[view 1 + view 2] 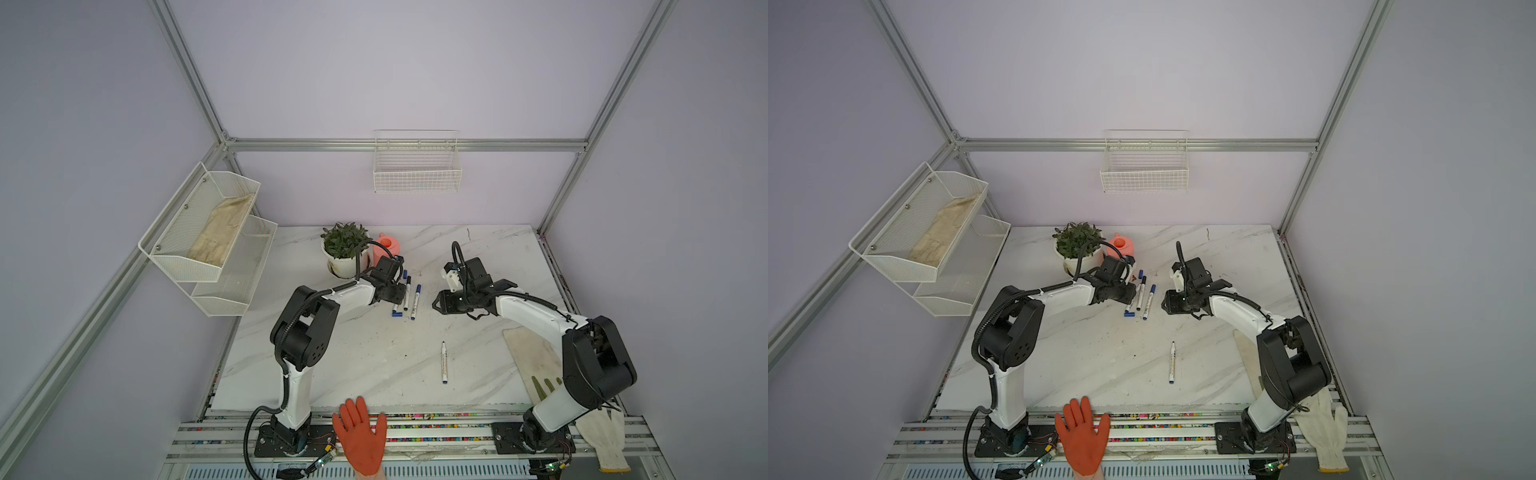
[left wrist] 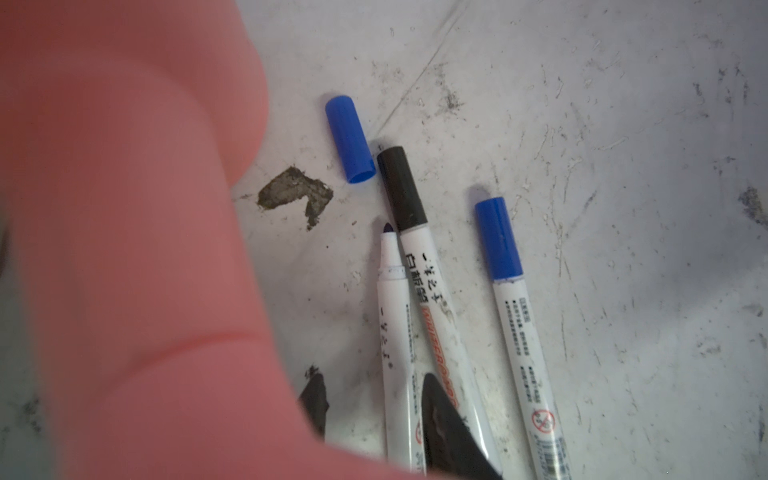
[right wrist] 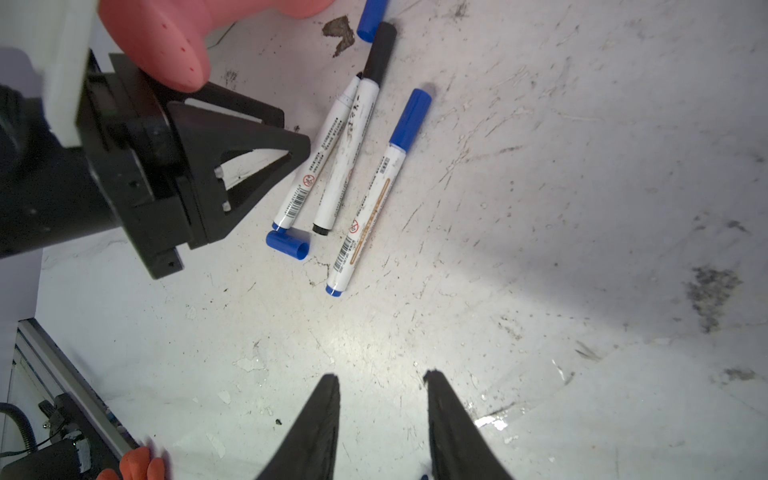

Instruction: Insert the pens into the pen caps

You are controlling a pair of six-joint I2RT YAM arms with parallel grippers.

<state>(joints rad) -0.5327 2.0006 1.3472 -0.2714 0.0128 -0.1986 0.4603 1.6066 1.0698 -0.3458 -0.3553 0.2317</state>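
The left tool (image 2: 374, 384), at the far middle of the desk (image 1: 374, 365), has its jaws spread either side of an uncapped pen (image 2: 392, 316). A black-capped pen (image 2: 431, 291) and a blue-capped pen (image 2: 517, 332) lie just right of it. One blue cap (image 2: 349, 139) lies at their far end, another cap (image 3: 288, 244) at their near end. A fourth pen (image 1: 444, 362) lies alone, nearer. The right tool (image 3: 380, 376) hovers to their right, spread and empty.
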